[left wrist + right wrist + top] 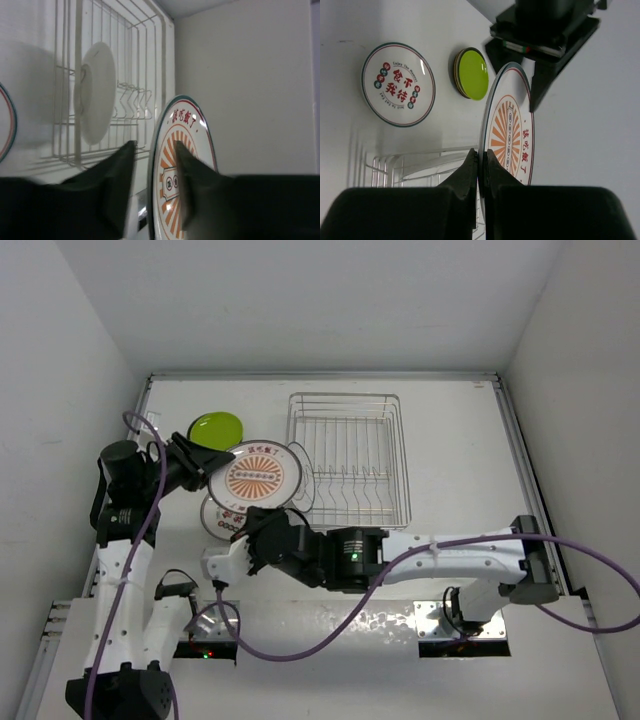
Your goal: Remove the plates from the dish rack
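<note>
The right tool (480, 152) clamps the sunburst plate (512, 132) by its rim beside the dish rack (344, 396); the left tool (155, 144) straddles its left edge, fingers (112, 190) apart.

Four plates can be counted for sure. One is the sunburst plate (262, 478), white with orange rays, held roughly flat in the air just left of the rack. One is the red-lettered plate (398, 83), lying flat at the near left. One is the lime green plate (217, 430) at the far left. One is the pale plate (95, 97), upright inside the rack. In the right wrist view a dark rim shows under the lime green plate, so more may be stacked there, but how many cannot be told. There is one dish rack (345, 396), right of the plates. Two arms show, the left arm (115, 570) and the right arm (450, 560), with two grippers, the left gripper (154, 144) and the right gripper (480, 155)
</note>
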Available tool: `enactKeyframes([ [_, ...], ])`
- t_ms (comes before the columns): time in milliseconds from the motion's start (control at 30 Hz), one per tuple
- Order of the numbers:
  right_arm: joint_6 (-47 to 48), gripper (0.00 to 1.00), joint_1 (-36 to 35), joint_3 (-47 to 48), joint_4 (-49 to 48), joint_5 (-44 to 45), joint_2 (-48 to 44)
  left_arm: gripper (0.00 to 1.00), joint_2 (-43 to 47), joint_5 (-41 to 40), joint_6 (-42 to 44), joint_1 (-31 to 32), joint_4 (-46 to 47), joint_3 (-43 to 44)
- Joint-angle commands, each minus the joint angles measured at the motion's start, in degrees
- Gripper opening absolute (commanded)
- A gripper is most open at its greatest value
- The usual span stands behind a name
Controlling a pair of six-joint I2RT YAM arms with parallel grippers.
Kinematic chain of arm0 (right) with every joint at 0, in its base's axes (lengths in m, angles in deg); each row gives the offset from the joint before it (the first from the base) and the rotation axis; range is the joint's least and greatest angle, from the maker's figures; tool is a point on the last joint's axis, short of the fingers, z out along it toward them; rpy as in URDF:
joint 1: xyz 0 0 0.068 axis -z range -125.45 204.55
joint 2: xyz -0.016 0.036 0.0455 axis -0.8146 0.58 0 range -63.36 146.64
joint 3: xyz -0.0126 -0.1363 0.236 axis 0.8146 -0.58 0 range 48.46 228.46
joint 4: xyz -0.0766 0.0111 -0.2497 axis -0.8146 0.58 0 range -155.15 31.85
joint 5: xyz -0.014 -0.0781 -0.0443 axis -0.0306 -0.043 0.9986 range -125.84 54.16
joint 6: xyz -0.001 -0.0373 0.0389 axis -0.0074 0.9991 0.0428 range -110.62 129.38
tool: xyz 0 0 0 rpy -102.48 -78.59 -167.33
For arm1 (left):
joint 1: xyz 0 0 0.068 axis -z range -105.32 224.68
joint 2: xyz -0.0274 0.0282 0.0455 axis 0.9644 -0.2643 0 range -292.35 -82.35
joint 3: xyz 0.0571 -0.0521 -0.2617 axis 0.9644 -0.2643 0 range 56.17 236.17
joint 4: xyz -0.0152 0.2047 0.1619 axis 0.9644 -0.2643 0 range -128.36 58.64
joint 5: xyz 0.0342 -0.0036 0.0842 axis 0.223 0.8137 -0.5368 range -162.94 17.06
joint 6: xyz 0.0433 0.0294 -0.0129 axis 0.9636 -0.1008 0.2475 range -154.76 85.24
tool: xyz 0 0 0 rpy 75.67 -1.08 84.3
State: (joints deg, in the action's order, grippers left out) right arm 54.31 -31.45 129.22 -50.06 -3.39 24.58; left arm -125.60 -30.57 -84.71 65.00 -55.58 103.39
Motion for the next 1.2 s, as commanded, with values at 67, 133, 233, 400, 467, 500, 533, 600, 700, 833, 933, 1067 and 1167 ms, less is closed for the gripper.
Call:
enactKeyframes([
  [67,3.4,0.00,-1.1,4.4,-8.6,3.8,3.1,0.00,0.6,0.4,2.5,0.3,1.7,0.5],
  [133,2.5,0.22,-1.1,3.7,-11.2,4.6,3.6,0.00,1.3,-4.3,3.5,0.3,0.3,0.4],
  [233,-0.6,0.99,-1.1,1.2,-14.6,6.3,2.2,0.00,3.0,-16.1,4.2,0.2,-2.7,-1.1],
  [400,-11.3,0.99,1.1,2.7,-15.9,15.0,-1.1,0.00,4.6,-37.4,3.4,0.2,-4.1,-6.0],
  [467,-20.8,0.99,4.1,5.6,-11.9,17.7,-2.6,0.00,4.7,-45.2,2.5,0.3,-2.5,-9.7],
  [500,-28.6,0.99,5.5,6.7,-5.9,17.5,-3.0,0.00,4.6,-48.4,2.0,0.2,-1.6,-10.9],
  [533,-32.7,0.99,7.0,7.4,-3.3,16.8,-4.3,0.00,4.1,-49.6,2.0,0.2,0.1,-13.1],
  [600,-41.8,0.99,12.0,7.8,2.8,11.9,-6.0,0.00,2.2,-50.9,2.0,0.2,2.7,-15.2],
  [700,-43.7,0.99,14.5,3.0,1.9,9.8,-10.0,0.00,-2.4,-49.8,1.9,0.1,6.7,-18.0],
  [833,-44.5,0.99,14.9,1.2,3.2,9.4,-11.0,0.06,-7.1,-48.3,2.2,0.1,10.4,-18.8],
  [933,-49.0,0.99,17.5,2.5,7.0,6.3,-9.6,0.33,-7.5,-47.5,2.4,0.2,12.0,-20.3],
  [1067,-62.8,0.99,25.0,3.1,13.0,-6.7,-5.3,0.68,-7.3,-45.1,3.0,0.2,12.8,-21.8],
  [1167,-67.2,0.99,27.5,2.1,12.4,-8.2,-3.1,0.86,-8.2,-43.3,4.1,0.2,12.0,-21.8],
])
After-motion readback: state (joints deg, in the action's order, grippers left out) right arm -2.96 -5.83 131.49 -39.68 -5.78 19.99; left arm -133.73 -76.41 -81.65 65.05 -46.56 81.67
